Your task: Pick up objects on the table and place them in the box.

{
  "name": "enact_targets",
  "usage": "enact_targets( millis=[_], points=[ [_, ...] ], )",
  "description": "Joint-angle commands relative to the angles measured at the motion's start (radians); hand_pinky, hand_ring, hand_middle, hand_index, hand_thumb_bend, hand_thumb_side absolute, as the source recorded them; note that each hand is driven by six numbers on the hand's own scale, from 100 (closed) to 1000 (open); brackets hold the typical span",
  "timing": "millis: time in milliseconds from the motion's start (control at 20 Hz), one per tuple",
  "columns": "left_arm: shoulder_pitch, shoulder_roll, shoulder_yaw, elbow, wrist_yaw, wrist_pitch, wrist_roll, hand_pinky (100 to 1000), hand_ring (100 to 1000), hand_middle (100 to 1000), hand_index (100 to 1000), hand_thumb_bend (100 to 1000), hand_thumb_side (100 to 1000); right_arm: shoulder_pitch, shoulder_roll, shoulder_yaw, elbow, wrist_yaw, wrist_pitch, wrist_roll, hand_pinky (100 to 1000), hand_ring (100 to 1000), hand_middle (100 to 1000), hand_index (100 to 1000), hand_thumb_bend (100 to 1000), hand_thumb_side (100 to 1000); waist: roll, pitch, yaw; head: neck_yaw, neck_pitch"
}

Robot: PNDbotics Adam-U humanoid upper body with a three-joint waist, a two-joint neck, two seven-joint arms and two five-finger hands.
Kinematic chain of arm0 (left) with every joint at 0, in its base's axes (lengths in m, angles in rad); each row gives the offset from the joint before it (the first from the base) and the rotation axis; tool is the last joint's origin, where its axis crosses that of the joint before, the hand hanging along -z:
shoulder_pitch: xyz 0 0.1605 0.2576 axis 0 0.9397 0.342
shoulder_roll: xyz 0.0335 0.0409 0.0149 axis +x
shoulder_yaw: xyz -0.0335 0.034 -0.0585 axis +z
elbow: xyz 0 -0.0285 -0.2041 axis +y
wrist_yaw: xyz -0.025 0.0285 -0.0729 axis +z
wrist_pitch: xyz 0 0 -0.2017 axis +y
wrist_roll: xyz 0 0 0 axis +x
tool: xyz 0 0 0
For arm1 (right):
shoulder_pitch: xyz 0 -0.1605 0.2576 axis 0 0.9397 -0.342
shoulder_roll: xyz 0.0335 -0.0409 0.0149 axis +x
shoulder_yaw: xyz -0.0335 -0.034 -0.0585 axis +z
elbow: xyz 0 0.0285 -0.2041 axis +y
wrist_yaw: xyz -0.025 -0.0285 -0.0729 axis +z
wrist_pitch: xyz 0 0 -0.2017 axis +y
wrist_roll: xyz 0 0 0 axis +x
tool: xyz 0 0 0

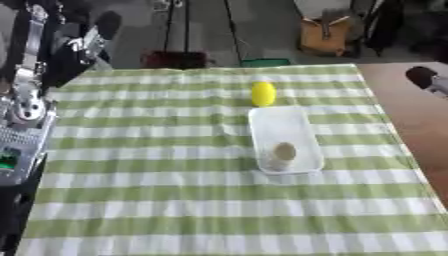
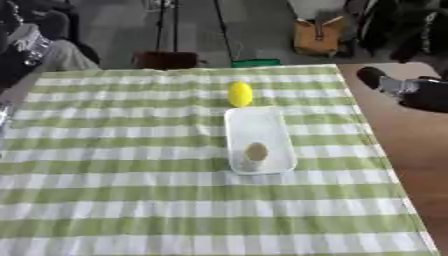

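A clear plastic box [image 1: 284, 140] lies lengthwise in the middle of the green-and-white checked cloth. Inside it, near its front end, rests a small round brownish object [image 1: 283, 151]. A yellow oval object [image 1: 262, 93] stands on the cloth just beyond the box's far end, close to its rim. My right hand [image 2: 398, 86], black with a silver part, hovers at the right edge over the bare brown table, well away from the box. Silver and black parts of my left arm [image 1: 24, 112] run along the left edge; its hand hovers near the cloth's far left corner.
The checked cloth [image 1: 157, 190] covers most of the table; a strip of bare brown tabletop [image 2: 411, 150] runs down the right side. Beyond the far edge stand a brown bag [image 1: 324, 36], a dark red box [image 1: 175, 59] and stands on the floor.
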Motion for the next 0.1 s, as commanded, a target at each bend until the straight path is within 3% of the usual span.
enact_targets(
  millis=[50, 100],
  points=[
    [-0.011, 0.028, 0.010, -0.023, 0.000, 0.000, 0.003, 707, 722, 850, 834, 746, 725, -0.010, -0.035, -0.012, -0.014, 0.002, -0.001, -0.003, 540, 553, 660, 851, 628, 446, -0.001, -0.013, 0.001, -0.002, 0.000],
    [-0.011, 0.028, 0.010, -0.024, 0.001, 0.000, 0.004, 707, 722, 850, 834, 746, 725, -0.010, -0.035, -0.012, -0.014, 0.002, -0.001, -0.003, 540, 553, 660, 851, 628, 446, -0.001, -0.013, 0.001, -0.001, 0.000]
  ],
)
